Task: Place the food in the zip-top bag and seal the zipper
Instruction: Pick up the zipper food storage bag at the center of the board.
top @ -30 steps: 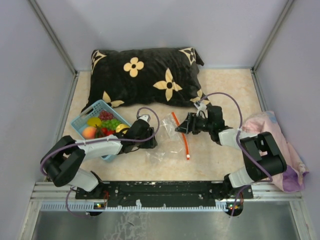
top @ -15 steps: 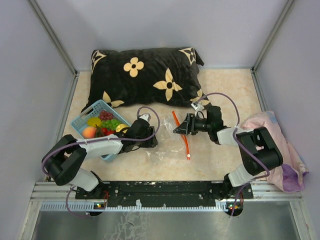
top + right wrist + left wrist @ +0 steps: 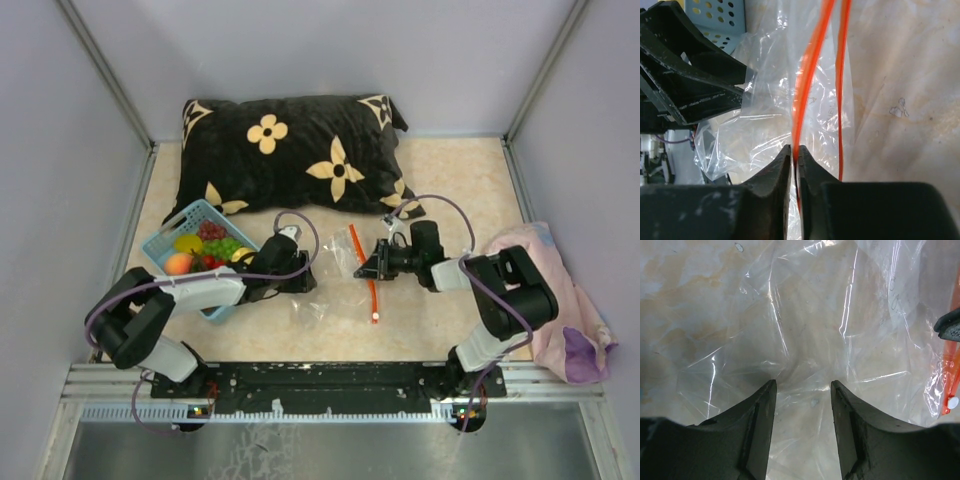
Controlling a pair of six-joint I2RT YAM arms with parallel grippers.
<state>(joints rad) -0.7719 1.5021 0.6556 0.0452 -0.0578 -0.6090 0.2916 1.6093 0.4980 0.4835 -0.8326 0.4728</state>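
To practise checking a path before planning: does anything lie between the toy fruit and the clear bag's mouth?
Yes. The left arm and its fingers lie between the fruit in the basket and the bag; its zipper mouth faces away, one strip pinched by the right fingers.

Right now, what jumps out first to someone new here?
The big black pillow with cream flowers lies across the back of the table. In the middle lies the clear zip-top bag: the right gripper is pinched on one side of its red-orange zipper, and the left gripper stands open over the bag's plastic. The toy fruit sits in the blue basket at the left.
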